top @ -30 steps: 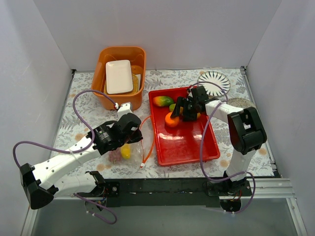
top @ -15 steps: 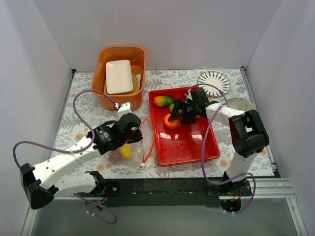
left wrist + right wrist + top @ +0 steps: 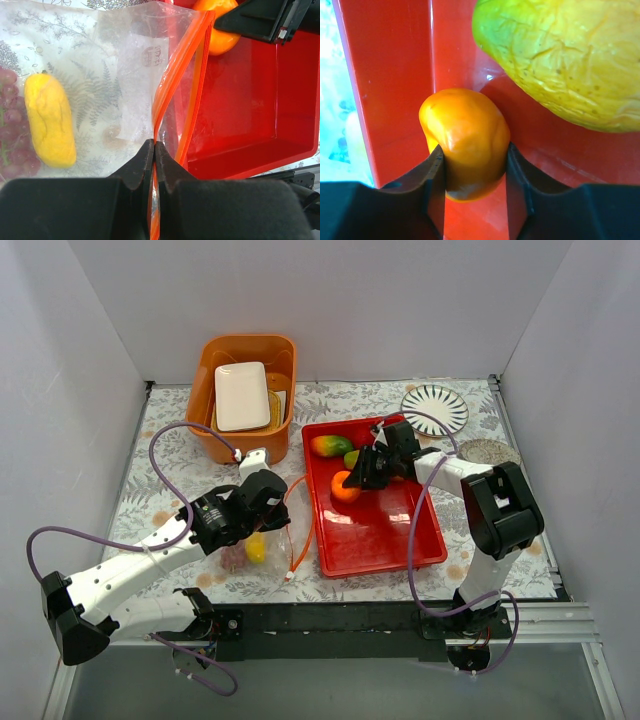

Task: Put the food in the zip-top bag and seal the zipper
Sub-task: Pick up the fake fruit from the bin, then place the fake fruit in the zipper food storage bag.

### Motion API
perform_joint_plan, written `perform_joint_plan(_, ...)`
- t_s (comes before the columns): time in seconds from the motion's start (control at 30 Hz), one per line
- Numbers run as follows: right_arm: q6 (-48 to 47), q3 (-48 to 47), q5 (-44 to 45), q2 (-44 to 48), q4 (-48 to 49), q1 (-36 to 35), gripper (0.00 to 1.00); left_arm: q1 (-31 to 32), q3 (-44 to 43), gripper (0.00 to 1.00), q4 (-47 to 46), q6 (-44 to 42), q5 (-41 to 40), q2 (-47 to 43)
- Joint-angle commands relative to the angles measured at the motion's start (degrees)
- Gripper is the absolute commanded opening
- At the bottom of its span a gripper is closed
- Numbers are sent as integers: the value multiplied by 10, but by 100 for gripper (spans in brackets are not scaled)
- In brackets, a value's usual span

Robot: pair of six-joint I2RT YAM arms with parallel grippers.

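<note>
Loading step: right pincer (image 3: 475, 152) closed round orange (image 3: 465, 125) by left wall of tray (image 3: 385, 75), left pincer (image 3: 154, 150) pinched tight on zipper (image 3: 181, 75); next move probably lifts orange over into bag (image 3: 125, 50) mouth.

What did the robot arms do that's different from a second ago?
The right gripper slid a little to the left over the red tray and closed its fingers on the orange, which it wasn't holding before. The left gripper stayed shut on the zipper. The yellow piece and the grapes stayed inside the zip-top bag.
</note>
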State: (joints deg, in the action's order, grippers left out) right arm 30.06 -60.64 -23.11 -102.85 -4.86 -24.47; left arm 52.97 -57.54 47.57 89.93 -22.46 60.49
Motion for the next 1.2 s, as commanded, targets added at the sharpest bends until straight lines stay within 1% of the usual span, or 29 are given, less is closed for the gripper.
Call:
perform_joint_plan(0.0, -1, 32, -2, 30, 22, -1, 26, -4, -7, 0, -2, -5, -7, -7)
perform_joint_plan(0.07, 0, 41, 0, 53, 24, -1, 23, -4, -8, 0, -2, -5, -7, -8)
perform_joint_plan(0.33, 5, 90, 5, 150, 6, -4, 22, -5, -9, 0, -8, -11, -4, -2)
perform_joint_plan(0.43, 24, 110, -4, 192, 13, -12, 23, -7, -7, 0, -11, -11, -3, -1)
perform_joint_plan(0.53, 46, 120, -10, 235, 32, -36, 24, -6, -6, 0, -14, -11, -5, 1)
perform_joint_plan(0.67, 60, 106, 44, 280, 16, -97, 26, -7, -6, 0, -18, -12, -4, 5)
perform_joint_plan(0.73, 65, 97, 59, 299, 9, -116, 27, -8, -8, 0, -20, -13, -1, 9)
perform_joint_plan(0.9, 70, 75, 117, 315, -8, -178, 27, -8, -12, 0, -23, -15, -2, 16)
perform_joint_plan(0.97, 70, 75, 129, 316, -10, -189, 27, -7, -12, 0, -23, -15, -2, 16)
perform_joint_plan(1.17, 71, 66, 137, 296, -8, -222, 27, -9, -10, 0, -22, -12, -2, 11)
